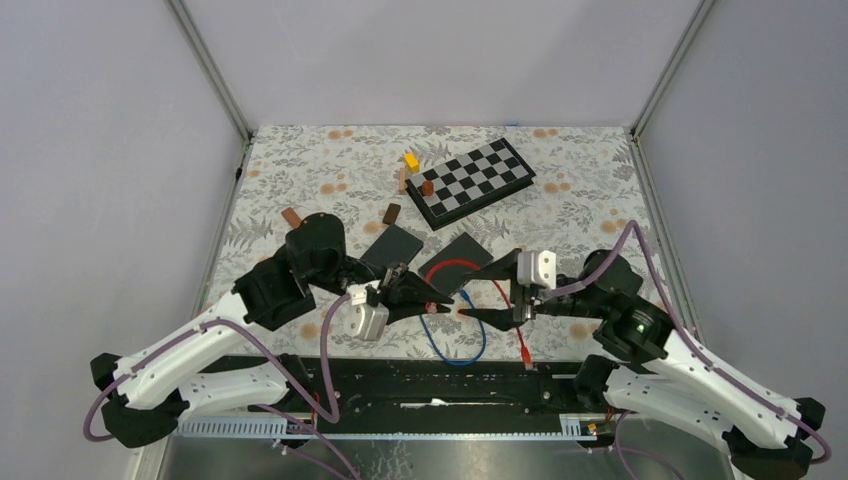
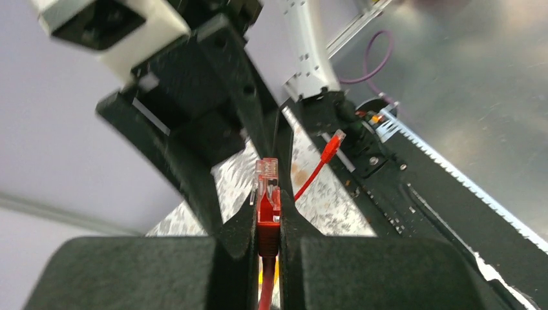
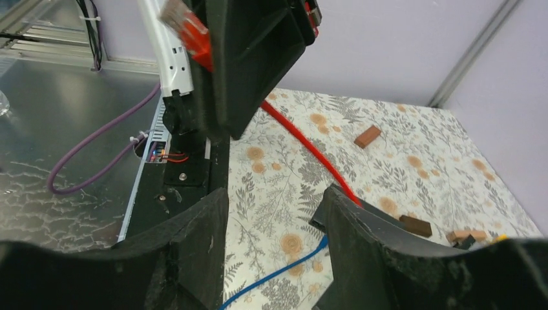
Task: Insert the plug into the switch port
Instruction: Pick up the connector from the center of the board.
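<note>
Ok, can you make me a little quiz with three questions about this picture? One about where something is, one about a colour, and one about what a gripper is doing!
1. Where does the chessboard lie on the table?
A) right by the arms' bases
B) on the far side
C) hanging off the left edge

2. What colour is the cable whose plug the left gripper pinches?
A) red
B) blue
C) green

3. What is the right gripper doing?
A) shut on a plug
B) shut on a brown block
C) open, holding nothing

Answers:
1 B: in the top view it sits up near the back edge.
2 A: the left wrist view shows red running out of the grip.
3 C: the right wrist view shows a wide gap with nothing in it.
</note>
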Controlling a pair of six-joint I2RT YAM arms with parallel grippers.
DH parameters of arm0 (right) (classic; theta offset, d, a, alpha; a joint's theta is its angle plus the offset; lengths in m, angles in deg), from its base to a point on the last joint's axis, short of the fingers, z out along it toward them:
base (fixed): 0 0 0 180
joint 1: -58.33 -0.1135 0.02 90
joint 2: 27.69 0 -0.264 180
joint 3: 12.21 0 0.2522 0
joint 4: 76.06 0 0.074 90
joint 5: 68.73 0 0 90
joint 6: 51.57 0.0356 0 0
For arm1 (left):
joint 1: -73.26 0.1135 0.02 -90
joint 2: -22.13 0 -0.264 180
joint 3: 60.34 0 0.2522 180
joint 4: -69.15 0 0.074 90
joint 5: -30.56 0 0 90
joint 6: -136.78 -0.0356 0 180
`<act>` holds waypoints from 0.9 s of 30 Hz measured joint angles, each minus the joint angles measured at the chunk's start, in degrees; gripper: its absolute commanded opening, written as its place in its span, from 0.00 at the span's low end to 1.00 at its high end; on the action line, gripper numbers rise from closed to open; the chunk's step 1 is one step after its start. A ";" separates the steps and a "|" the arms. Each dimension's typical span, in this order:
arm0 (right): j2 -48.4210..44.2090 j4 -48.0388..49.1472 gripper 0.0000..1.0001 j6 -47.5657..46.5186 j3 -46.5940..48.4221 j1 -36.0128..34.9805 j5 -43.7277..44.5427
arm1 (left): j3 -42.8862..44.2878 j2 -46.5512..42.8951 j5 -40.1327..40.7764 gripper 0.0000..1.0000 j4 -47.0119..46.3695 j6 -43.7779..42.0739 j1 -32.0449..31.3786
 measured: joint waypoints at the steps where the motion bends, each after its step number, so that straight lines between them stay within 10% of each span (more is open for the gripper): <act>1: 0.94 1.84 0.64 -0.26 -0.55 0.00 -0.85 | 0.48 0.61 -2.03 0.00 -0.09 -0.07 0.00; 11: 9.20 11.26 0.64 -4.61 -0.98 0.00 -8.31 | 3.80 4.85 -13.16 0.00 -0.98 0.02 0.00; 18: 12.09 15.17 0.08 -5.14 -0.96 -0.02 -10.88 | 4.07 6.43 -14.47 0.01 -1.01 0.02 0.00; 23: 12.57 15.08 0.00 -5.03 -1.05 -0.09 -11.93 | 4.33 6.56 -13.33 0.30 -1.84 0.37 0.37; 25: 11.56 14.84 0.00 -5.44 -1.38 -0.09 -10.62 | 4.28 6.36 -12.37 0.84 -2.49 0.90 0.35; 27: 9.16 14.29 0.00 -6.08 -2.40 -0.09 -8.39 | 3.65 5.40 -10.54 0.98 -4.15 2.05 0.33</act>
